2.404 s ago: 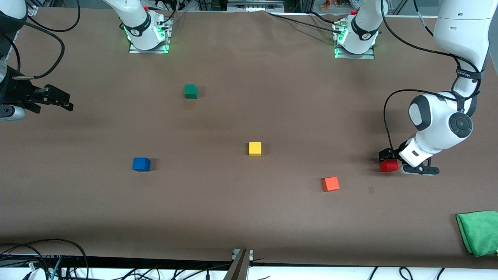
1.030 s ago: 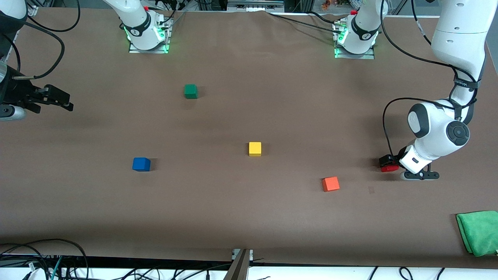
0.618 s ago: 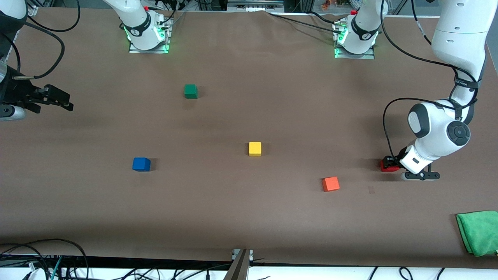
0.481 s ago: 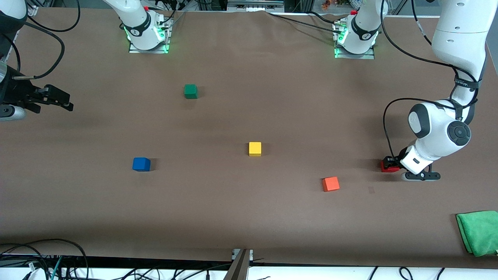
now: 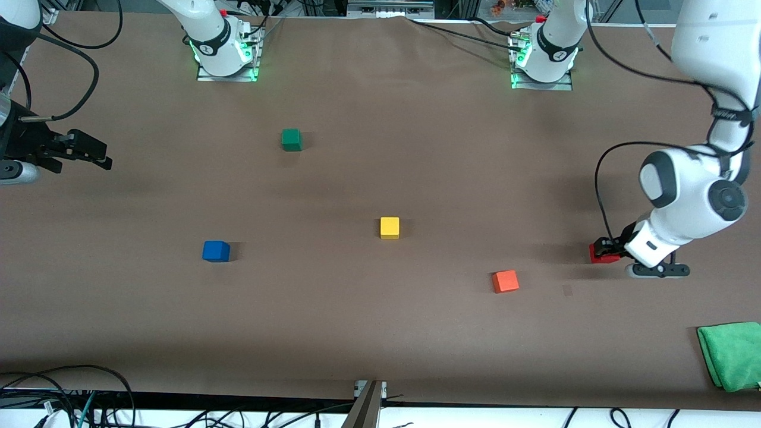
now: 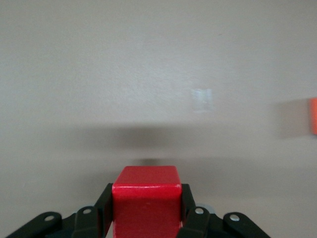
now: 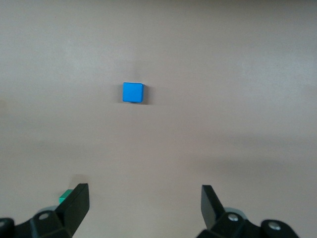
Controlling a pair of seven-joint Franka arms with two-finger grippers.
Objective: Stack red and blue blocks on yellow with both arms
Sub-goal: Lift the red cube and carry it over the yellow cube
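Brown paper covers the counter point(image 5: 380, 333), and we see five small cubes spread well apart on it. At the left arm's end, the left gripper point(image 5: 605, 251) is low over the counter with its fingers point(image 6: 101, 206) pinching the red block point(image 5: 601, 254) from both sides; in the left wrist view the red block point(image 6: 146, 201) sits squarely between the black pads. A soft shadow lies on the paper under it, so we think the cube is raised slightly off the surface, though we cannot be sure from these views.

We find the yellow cube point(image 5: 390, 227) near the middle of the counter, sitting alone with nothing on top. The blue block point(image 5: 216, 251) rests toward the right arm's end, a little nearer the front camera than the yellow cube. An orange cube point(image 5: 505, 281) lies between the yellow cube and the red block, nearer the front camera than both. A green cube point(image 5: 291, 139) sits closer to the robots' bases.

Over the edge at its own end, the right gripper point(image 5: 89, 151) waits in the air. Its wrist view shows its fingers point(image 7: 74, 202) spread wide apart with nothing between them, and the blue block point(image 7: 132, 92) on the paper below.

A folded green cloth point(image 5: 731, 355) lies at the corner by the left arm's end, near the front camera.
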